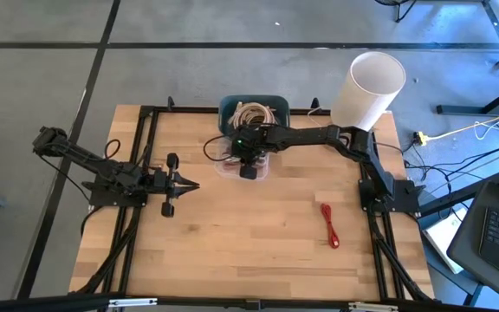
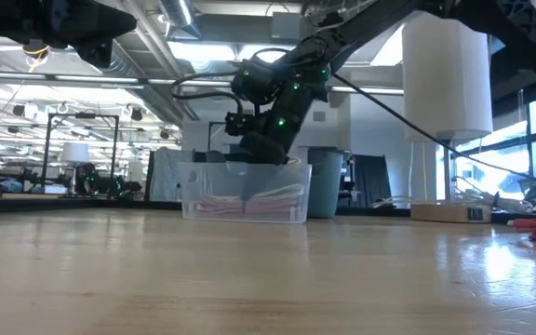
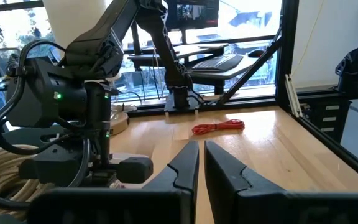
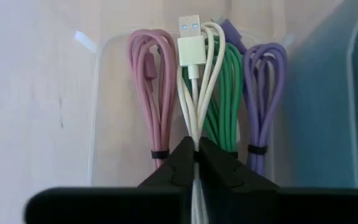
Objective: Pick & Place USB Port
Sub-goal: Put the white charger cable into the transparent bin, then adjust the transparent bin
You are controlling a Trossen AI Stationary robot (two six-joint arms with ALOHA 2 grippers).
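A clear plastic bin (image 1: pixel 223 166) (image 2: pixel 245 194) at the table's far middle holds bundled USB cables: pink (image 4: pixel 149 93), white (image 4: pixel 191 68), green (image 4: pixel 225 93) and purple (image 4: pixel 263 93). The white cable's USB plug (image 4: pixel 190 28) points away from my wrist. My right gripper (image 1: pixel 248 171) (image 4: pixel 194 155) reaches down into the bin and is shut on the white cable. My left gripper (image 1: pixel 193 185) (image 3: pixel 201 158) waits shut at the table's left, pointing level toward the bin, touching nothing. My right gripper pinches the white cable's looped strands (image 4: pixel 194 134) between its two fingers, at the bundle's middle. The fingers slant steeply down into the bin and lie along the bundle. The cable lies in line with the others; whether it is lifted I cannot tell.
A dark blue bin (image 1: pixel 251 111) with a beige coiled cord stands just behind the clear bin. A red cable (image 1: pixel 330 225) lies on the wood at the right. A tall white cylinder (image 1: pixel 369 87) stands at the far right corner. Black frame rails (image 1: pixel 141 156) border the table.
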